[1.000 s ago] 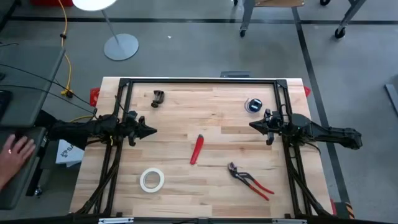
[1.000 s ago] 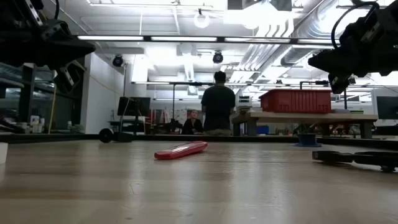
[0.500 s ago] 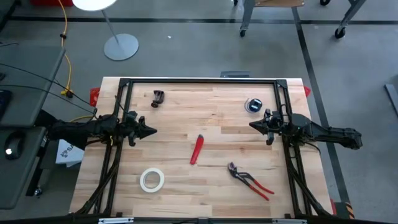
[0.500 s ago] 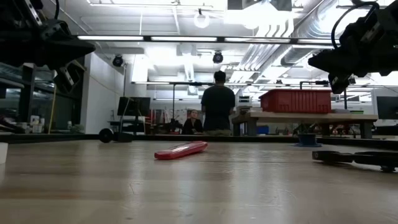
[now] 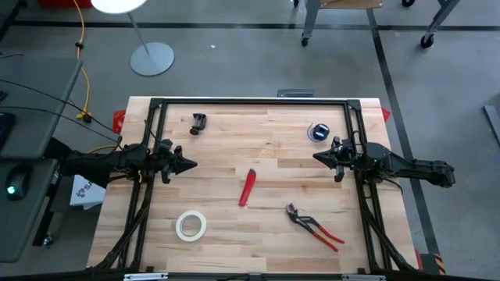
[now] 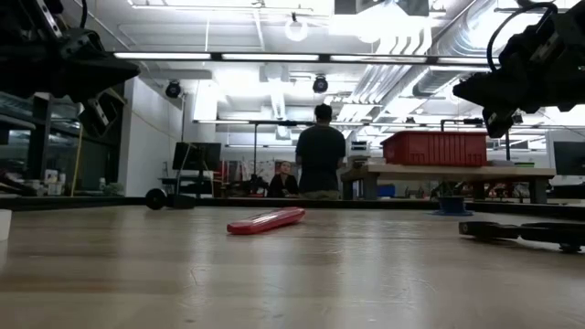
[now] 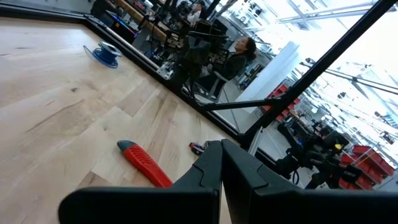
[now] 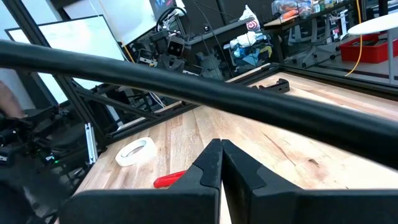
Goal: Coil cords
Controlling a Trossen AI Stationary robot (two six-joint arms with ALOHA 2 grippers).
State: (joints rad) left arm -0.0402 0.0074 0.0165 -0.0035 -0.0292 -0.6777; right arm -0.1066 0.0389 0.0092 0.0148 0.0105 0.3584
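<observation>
High view: left gripper [image 5: 190, 164] and right gripper [image 5: 319, 157] both fully closed, holding nothing, hovering over the table's [image 5: 226, 140] left and right edges, tips facing inward. Wire spool [image 5: 318, 132] near far right corner, beside right gripper. Left wrist view shows blue wire on spool [image 7: 103, 53]; low view shows it too.

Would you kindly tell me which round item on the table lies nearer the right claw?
The small black spool of blue wire, just beyond the right claw; the white tape roll lies across the table.
</observation>
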